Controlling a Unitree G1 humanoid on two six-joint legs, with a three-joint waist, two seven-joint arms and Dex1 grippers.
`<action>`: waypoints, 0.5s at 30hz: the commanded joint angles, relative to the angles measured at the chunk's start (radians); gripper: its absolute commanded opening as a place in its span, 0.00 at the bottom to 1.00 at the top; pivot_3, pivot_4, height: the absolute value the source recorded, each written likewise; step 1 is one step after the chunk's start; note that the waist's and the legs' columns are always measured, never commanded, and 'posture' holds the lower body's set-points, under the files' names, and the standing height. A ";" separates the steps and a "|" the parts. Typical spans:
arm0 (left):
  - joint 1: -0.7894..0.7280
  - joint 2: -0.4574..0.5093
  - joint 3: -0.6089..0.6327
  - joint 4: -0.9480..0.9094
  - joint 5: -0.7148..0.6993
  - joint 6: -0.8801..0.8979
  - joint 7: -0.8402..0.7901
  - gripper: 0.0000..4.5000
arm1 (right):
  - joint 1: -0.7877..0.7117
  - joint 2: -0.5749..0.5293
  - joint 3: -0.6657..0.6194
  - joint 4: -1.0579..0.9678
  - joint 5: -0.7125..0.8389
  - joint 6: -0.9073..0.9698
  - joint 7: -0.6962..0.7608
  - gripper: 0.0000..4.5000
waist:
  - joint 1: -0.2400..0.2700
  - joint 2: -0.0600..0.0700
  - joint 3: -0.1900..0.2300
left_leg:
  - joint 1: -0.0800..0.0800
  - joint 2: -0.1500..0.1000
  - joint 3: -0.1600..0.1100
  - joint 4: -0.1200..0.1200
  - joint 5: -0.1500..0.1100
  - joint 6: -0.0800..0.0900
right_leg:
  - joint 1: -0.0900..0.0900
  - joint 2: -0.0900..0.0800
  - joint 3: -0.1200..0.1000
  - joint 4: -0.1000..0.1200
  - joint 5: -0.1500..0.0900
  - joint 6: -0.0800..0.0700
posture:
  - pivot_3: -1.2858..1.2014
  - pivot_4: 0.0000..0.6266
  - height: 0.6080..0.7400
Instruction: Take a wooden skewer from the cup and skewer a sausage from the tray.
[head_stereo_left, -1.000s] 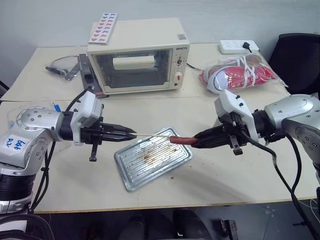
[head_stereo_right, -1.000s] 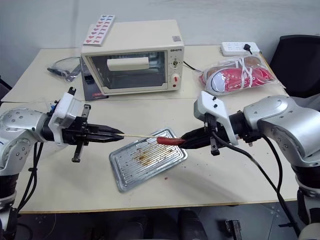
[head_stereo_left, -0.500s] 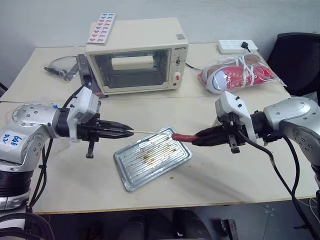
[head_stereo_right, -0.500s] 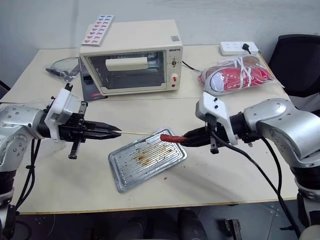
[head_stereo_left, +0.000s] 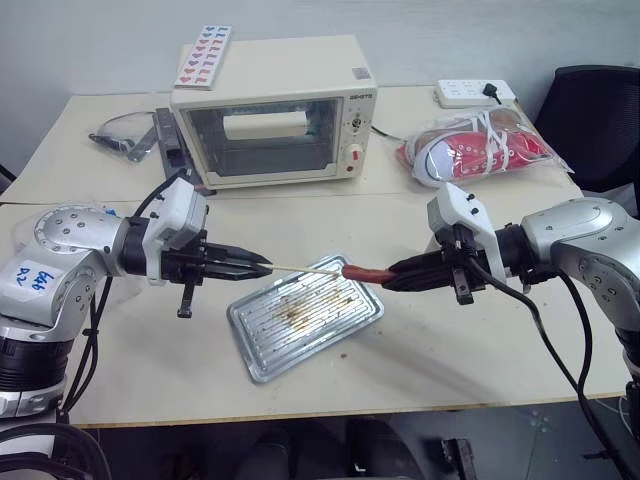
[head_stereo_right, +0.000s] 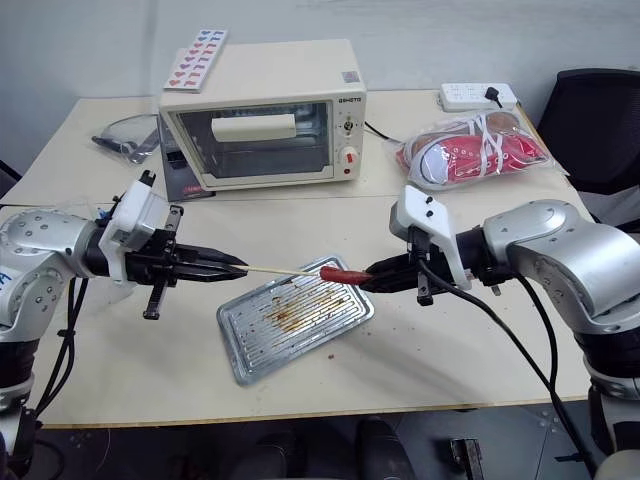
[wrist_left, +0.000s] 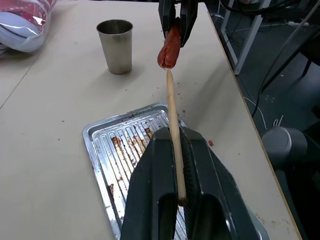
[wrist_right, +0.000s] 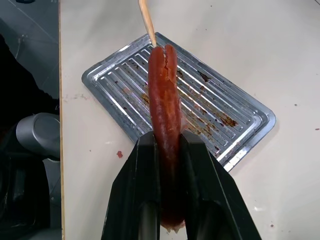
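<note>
The left claw (head_stereo_left: 262, 268) is clamped on the skewer (head_stereo_left: 305, 267), held nearly level above the desk (head_stereo_left: 470, 350), and the right claw (head_stereo_left: 392, 276) is clamped on the sausage (head_stereo_left: 363, 272), held end-on toward it over the far corner of the tray (head_stereo_left: 262, 362). In the right wrist view the skewer's tip (wrist_right: 146, 20) meets the sausage's front end (wrist_right: 164, 95), which looks split or grooved there; whether the point has gone in cannot be told. The likely trouble from here is alignment: if the stick is a little off the sausage's axis, it may slide along the groove, break out through the side, or push the sausage back through the fingers (wrist_right: 145, 195), which grip only its rear end. The thin stick could also bow or snap if pressed hard while off line, and a loosened sausage would probably drop onto the tray or desk. The cup (wrist_left: 116, 46) stands on the desk beyond the tray, apart from both arms. A toaster oven (head_stereo_left: 273, 112), a bag with red shoes (head_stereo_left: 485, 145) and a power strip (head_stereo_left: 476, 93) sit well behind, and nothing stands between the two claws.
</note>
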 joint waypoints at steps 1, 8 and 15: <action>-0.021 -0.008 -0.001 -0.011 0.008 -0.022 0.001 0.00 | -0.011 0.008 -0.026 -0.035 0.024 0.005 -0.007 0.06 | -0.001 0.000 0.000 | 0.000 0.000 0.000 0.000 0.000 0.000 | 0.000 0.000 0.000 0.000 0.000 0.000 | 0.52 0.24 1.00; -0.026 -0.019 -0.008 -0.003 0.014 -0.032 -0.003 0.00 | -0.009 0.006 -0.035 -0.063 0.051 0.017 -0.011 0.06 | -0.001 0.000 0.000 | 0.000 0.000 0.000 0.000 0.000 0.000 | 0.000 0.000 0.000 0.000 0.000 0.000 | 0.52 0.24 1.00; -0.029 -0.036 -0.015 -0.010 0.009 -0.030 -0.003 0.00 | -0.021 0.012 -0.037 -0.083 0.076 0.031 -0.023 0.06 | 0.000 0.000 0.000 | 0.000 0.000 0.000 0.000 0.000 0.000 | 0.000 0.000 0.000 0.000 0.000 0.000 | 0.52 0.24 1.00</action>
